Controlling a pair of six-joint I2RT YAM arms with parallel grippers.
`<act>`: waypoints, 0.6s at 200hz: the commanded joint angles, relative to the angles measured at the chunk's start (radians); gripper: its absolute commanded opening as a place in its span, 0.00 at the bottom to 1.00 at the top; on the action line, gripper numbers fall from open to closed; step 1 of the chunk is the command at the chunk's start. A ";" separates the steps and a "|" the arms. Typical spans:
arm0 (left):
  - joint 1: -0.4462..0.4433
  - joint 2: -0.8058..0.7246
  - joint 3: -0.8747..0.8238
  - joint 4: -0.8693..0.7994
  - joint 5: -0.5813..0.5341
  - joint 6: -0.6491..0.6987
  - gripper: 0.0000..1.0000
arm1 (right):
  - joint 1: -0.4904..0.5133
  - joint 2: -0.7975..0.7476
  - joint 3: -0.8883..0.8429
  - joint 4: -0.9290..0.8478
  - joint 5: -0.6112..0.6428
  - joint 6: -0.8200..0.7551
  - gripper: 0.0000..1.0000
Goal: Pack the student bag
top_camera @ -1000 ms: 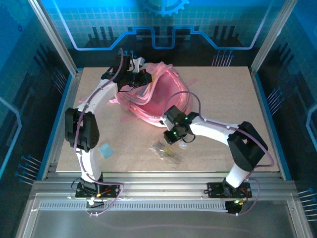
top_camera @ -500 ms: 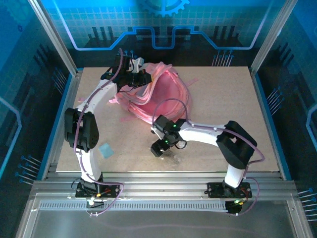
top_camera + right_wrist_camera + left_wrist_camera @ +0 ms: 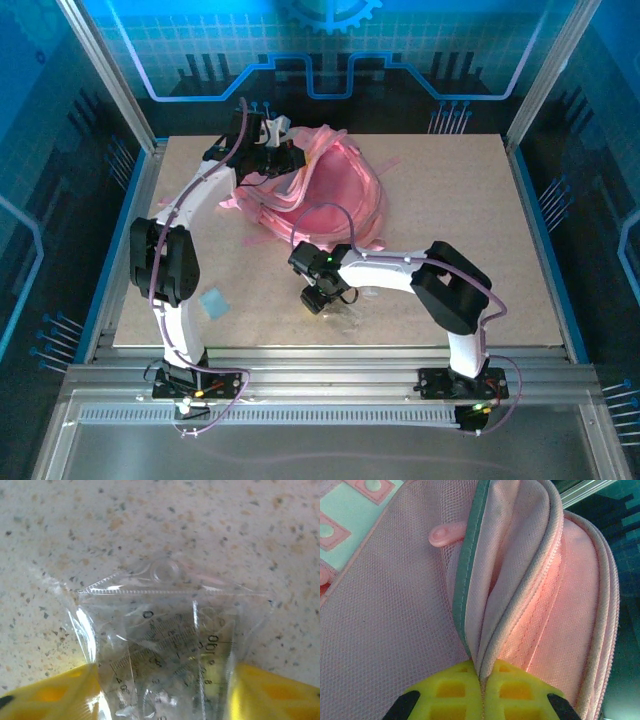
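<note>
The student bag (image 3: 335,195) is a big soft pink backpack lying at the back middle of the table. My left gripper (image 3: 268,158) is at its upper left edge. In the left wrist view its yellow fingers (image 3: 482,677) are shut on a fold of pink fabric and zipper edge (image 3: 520,595), next to pink mesh (image 3: 395,610). My right gripper (image 3: 317,298) is low over the table in front of the bag. Its jaws (image 3: 165,690) stand apart, one on each side of a clear plastic packet of rulers (image 3: 170,630) lying flat on the table.
A small pale blue flat item (image 3: 213,302) lies near the left arm's lower link. Pink straps (image 3: 385,165) trail from the bag to the right. The speckled table (image 3: 470,200) has bare room on the right; a metal frame edges it.
My right arm has swung left and down onto the clear packet, and its jaws opened wide and then narrowed around it. The left gripper and bag have stayed still.
</note>
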 commanded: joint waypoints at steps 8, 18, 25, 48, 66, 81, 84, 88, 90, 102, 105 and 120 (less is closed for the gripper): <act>0.037 -0.073 -0.008 0.041 0.007 -0.017 0.00 | -0.008 0.044 -0.034 -0.012 0.039 0.029 0.48; 0.038 -0.074 -0.008 0.042 0.006 -0.017 0.00 | -0.012 0.031 -0.036 -0.010 0.032 0.029 0.45; 0.038 -0.074 -0.008 0.042 0.007 -0.017 0.00 | -0.014 0.022 -0.037 -0.010 0.029 0.031 0.42; 0.038 -0.077 -0.010 0.044 0.007 -0.021 0.00 | -0.029 -0.003 -0.040 -0.005 0.001 0.037 0.35; 0.038 -0.079 -0.012 0.046 0.007 -0.020 0.00 | -0.039 -0.014 -0.045 -0.002 -0.015 0.040 0.30; 0.038 -0.080 -0.012 0.044 0.008 -0.020 0.00 | -0.046 -0.023 -0.047 -0.003 -0.031 0.045 0.30; 0.038 -0.080 -0.011 0.045 0.006 -0.021 0.00 | -0.047 -0.026 -0.047 -0.002 -0.036 0.045 0.30; 0.038 -0.081 -0.012 0.044 0.006 -0.021 0.00 | -0.048 -0.029 -0.048 0.000 -0.042 0.047 0.30; 0.038 -0.081 -0.011 0.044 0.007 -0.020 0.00 | -0.050 -0.032 -0.048 0.001 -0.044 0.047 0.29; 0.038 -0.080 -0.012 0.044 0.007 -0.020 0.00 | -0.055 -0.047 -0.050 0.002 -0.069 0.050 0.29; 0.038 -0.082 -0.012 0.044 0.006 -0.021 0.00 | -0.057 -0.052 -0.050 0.002 -0.073 0.052 0.30; 0.038 -0.082 -0.011 0.045 0.006 -0.021 0.00 | -0.064 -0.076 -0.051 0.001 -0.100 0.059 0.30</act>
